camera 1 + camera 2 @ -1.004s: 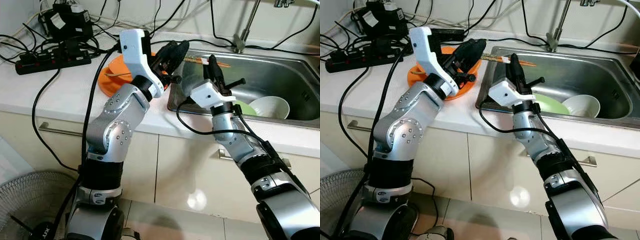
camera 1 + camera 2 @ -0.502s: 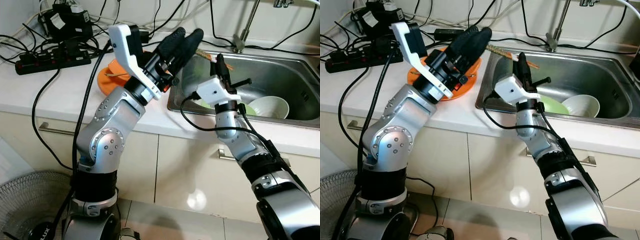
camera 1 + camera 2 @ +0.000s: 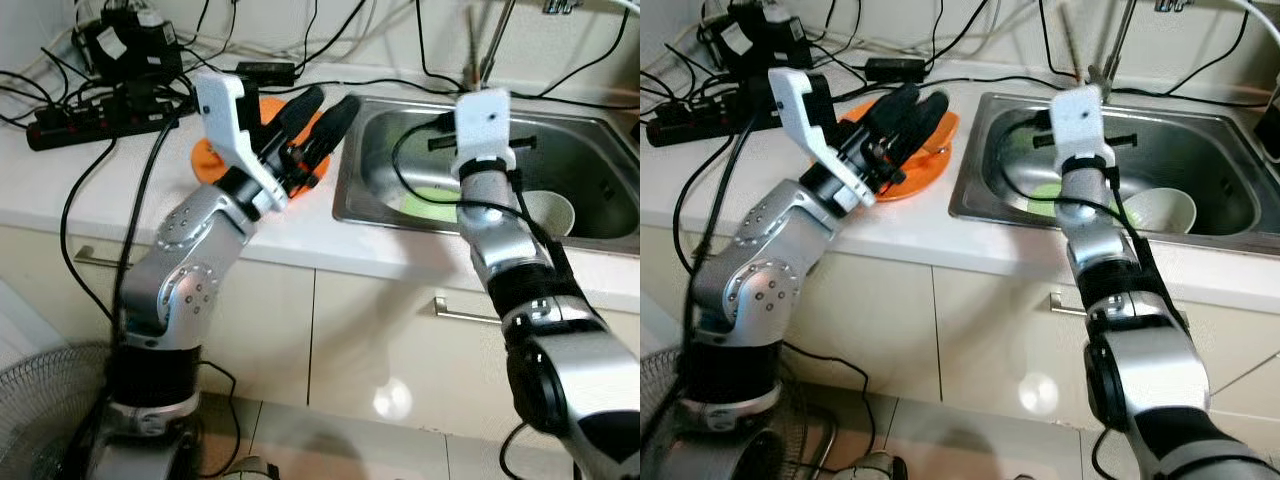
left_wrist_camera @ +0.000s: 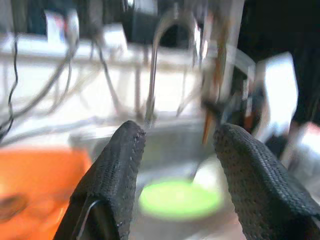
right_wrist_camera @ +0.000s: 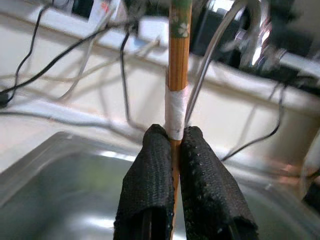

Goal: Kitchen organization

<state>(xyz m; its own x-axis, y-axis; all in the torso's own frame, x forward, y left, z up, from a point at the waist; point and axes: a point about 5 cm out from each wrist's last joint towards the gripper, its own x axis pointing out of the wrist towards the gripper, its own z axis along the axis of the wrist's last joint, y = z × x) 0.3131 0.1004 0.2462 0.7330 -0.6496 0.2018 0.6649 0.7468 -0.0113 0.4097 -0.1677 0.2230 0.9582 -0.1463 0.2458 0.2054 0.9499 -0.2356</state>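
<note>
Pinching a pair of chopsticks (image 5: 178,75), the right gripper (image 5: 172,150) is raised over the sink (image 3: 590,130), its 2 fingers (image 5: 150,185) pressed tight on the sticks just below a white wrap. The chopsticks stand nearly upright, their upper part running up past the faucet (image 3: 497,40) in the head views, where they look thin and blurred.

The left gripper (image 3: 318,118) hangs above the orange plate (image 3: 925,160) on the white surface (image 3: 60,190), just beside the sink's left rim. Its 2 fingers (image 4: 117,170) are spread wide with nothing between them, pointing toward the sink.

In the basin lie a green plate (image 3: 432,196) and, touching or just beside it on the right, a white bowl (image 3: 1162,208); the right arm crosses in front of both. The left wrist view, blurred, shows the green plate between the spread fingers and the orange plate at one side.

At the back of the surface, on the robot's left, sit a black power strip (image 3: 85,112), a black box (image 3: 135,50) and a tangle of black cables (image 3: 300,30). Below the surface are pale cabinet doors with metal handles (image 3: 465,312), and a fan (image 3: 40,400) stands on the floor by the robot's left side.
</note>
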